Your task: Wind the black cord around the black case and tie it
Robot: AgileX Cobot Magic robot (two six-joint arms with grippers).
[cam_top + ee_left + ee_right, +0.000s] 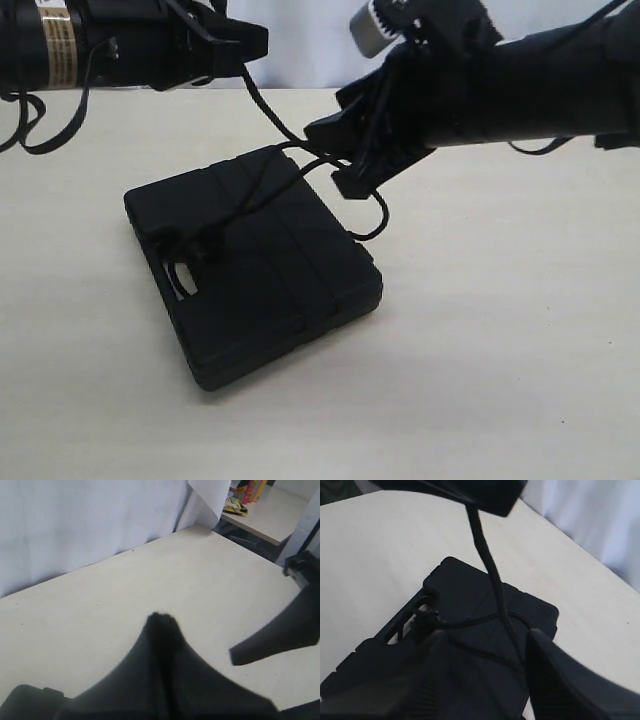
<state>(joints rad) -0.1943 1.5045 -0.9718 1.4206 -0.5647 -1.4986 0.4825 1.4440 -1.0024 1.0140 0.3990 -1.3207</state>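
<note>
My left gripper (240, 45), pinched shut on the black cord (490, 565), holds it above the black case (290, 290) on the table (500, 350). My right gripper (487, 636), half-open, straddles the cord; best to close squarely on it.

- The desk (500, 350) is pale cream and matte, with faint specks and a few tiny dark marks, and it fills most of the exterior view.
- A white curtain (75, 525) hangs in soft vertical folds along the desk's far edge.
- In the left wrist view the curtain ends in a loose hanging corner near the desk's corner.
- Past that corner stands a second table (270, 522), also pale, apart from the desk with a dark gap between them.
- Colourful items (241, 497) in yellow, red and green lie on that table, too small to name.
- A pale grey upright surface (302, 527) rises beside it; what it is cannot be told.
</note>
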